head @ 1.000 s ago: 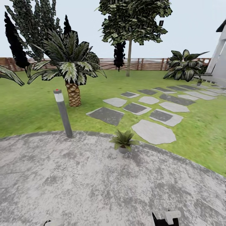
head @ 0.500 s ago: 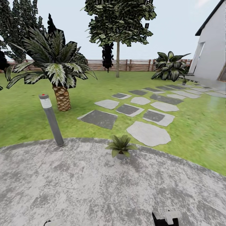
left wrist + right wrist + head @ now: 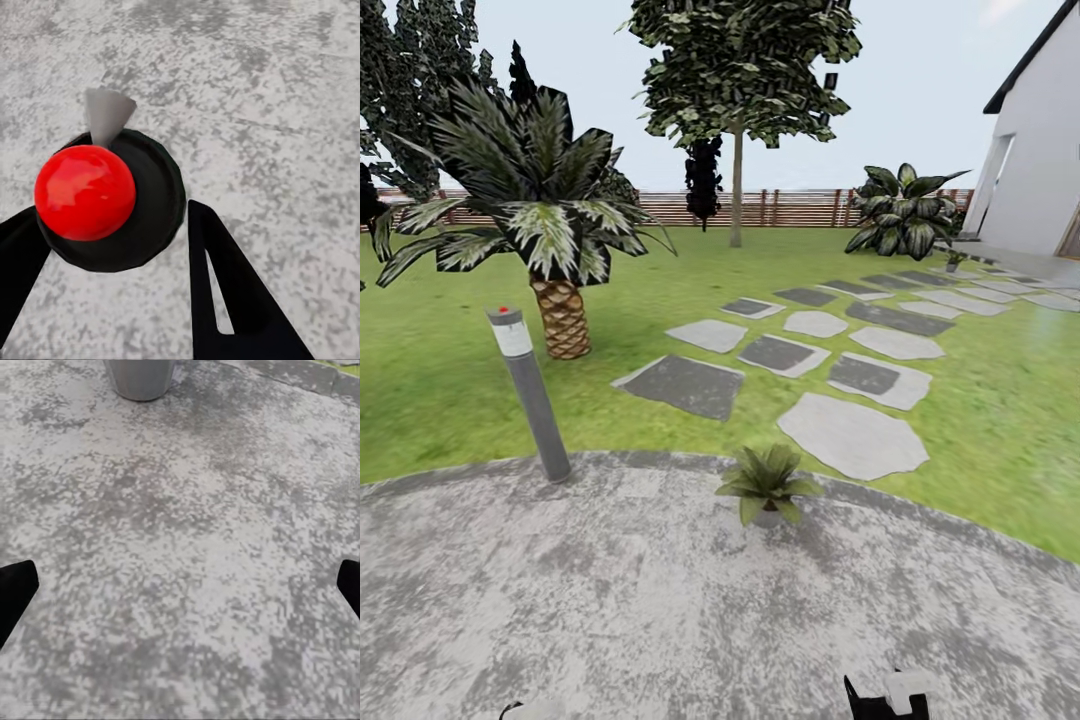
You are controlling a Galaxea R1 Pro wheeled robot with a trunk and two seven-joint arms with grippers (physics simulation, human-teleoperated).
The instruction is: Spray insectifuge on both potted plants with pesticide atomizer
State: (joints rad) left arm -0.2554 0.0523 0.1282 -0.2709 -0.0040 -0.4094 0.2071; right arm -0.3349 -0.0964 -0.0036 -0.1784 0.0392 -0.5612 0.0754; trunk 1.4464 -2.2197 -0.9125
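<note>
Small potted plant with speckled green leaves in tiny grey pot (image 3: 768, 487) sitting at 12 o'clock on round grey mottled paved patio (image 3: 660, 600); second, far smaller, at 2 o'clock by white house (image 3: 953, 259).

Left fingers (image 3: 112, 247) straddling black-bodied sprayer with red dome (image 3: 85, 192) — likely atomizer, contact unclear. Right fingers (image 3: 180, 589) spread wide, holding nothing.

Risks: rolling into grey pot; sprayer slipping loose; spraying from too far, missing leaves.

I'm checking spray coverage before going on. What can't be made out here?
Left wrist view: red-knobbed round thing by the left gripper is seen end-on; its body is hidden, grip unclear.
Head view: far potted plant too small for detail.
Right wrist view: grey pot cut off by the edge.
</note>
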